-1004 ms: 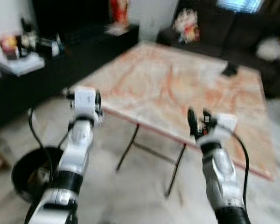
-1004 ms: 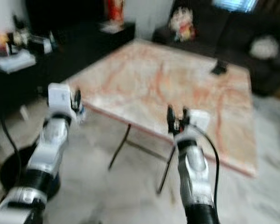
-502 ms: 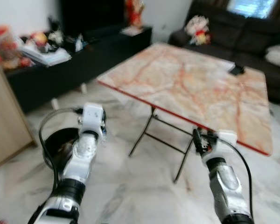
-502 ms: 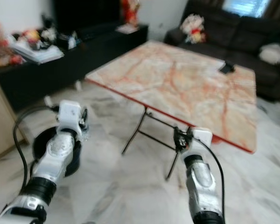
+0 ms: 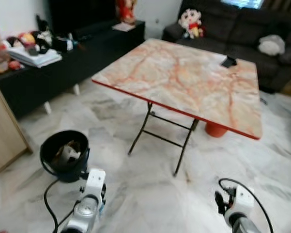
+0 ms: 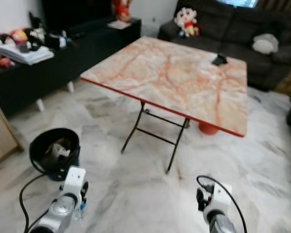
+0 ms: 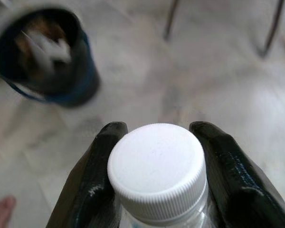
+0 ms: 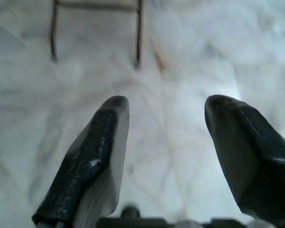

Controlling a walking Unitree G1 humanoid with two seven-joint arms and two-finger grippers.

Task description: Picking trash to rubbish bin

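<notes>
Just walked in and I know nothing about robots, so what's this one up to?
It's clearing rubbish. Its left gripper is clamped on a clear plastic bottle with a white cap, held low above the marble floor. A black rubbish bin, already holding some scraps, stands just ahead to its left. The right gripper is open and holds nothing. The folding table is further ahead.

Glossy marble-patterned floor and tabletop; thin black metal legs. The bottle looks like clear plastic, its ridged white cap matt. Bin beside the table: black, probably plastic.
</notes>
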